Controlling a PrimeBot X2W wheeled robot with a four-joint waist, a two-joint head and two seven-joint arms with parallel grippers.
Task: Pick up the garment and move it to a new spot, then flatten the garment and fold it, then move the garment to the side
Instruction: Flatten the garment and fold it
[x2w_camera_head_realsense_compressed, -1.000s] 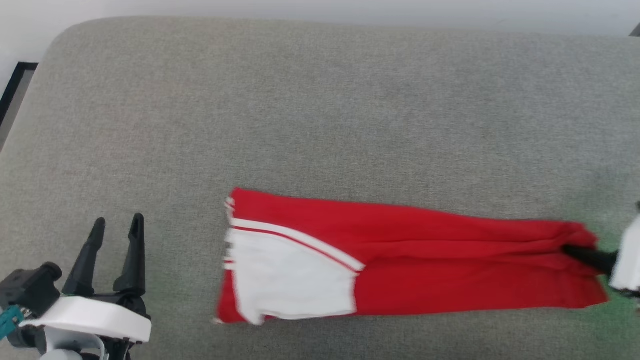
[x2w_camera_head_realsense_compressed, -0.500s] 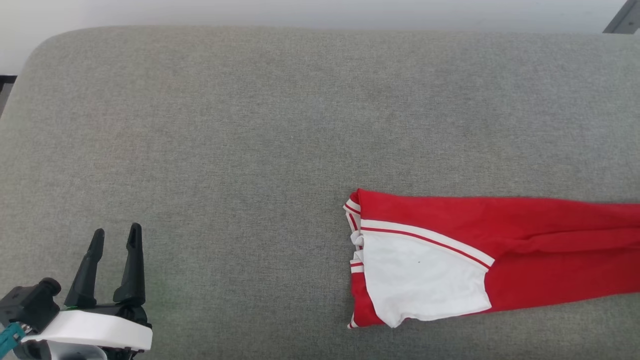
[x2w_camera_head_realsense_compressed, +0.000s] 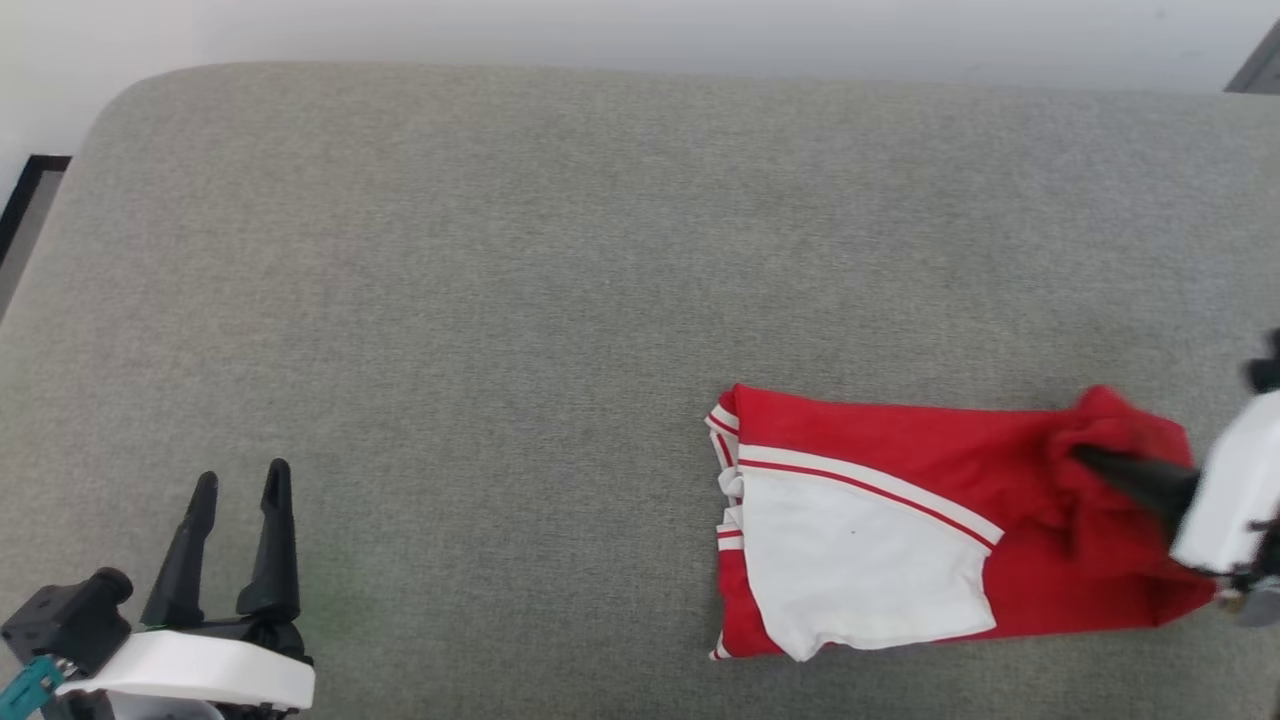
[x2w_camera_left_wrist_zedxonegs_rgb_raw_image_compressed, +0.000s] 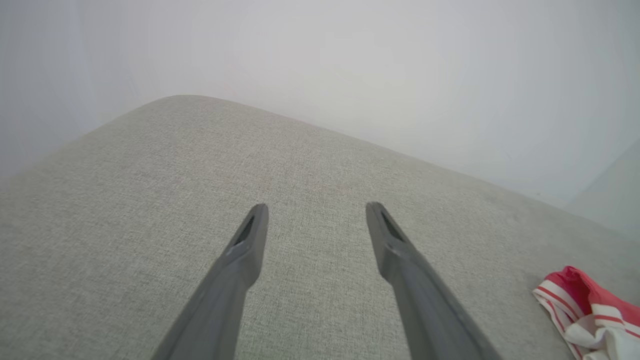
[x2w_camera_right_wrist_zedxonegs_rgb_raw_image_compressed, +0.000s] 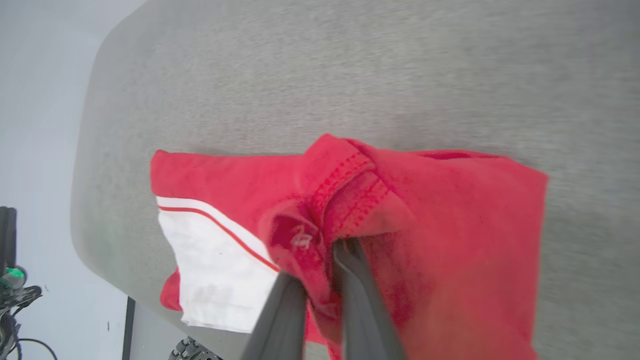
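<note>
Head view: right fingers pinch garment (bunched) on grey cushion

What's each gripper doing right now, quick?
Left gripper: open, holding nothing.
Right gripper: closed on the red end of the garment.

A grey fabric cushion, perhaps a sofa seat, bore the folded red-and-white garment toward its right side.

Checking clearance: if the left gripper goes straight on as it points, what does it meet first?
The left gripper probably meets bare grey fabric cushion first; depth unclear. The red-and-white jersey shirt lies off right.
</note>
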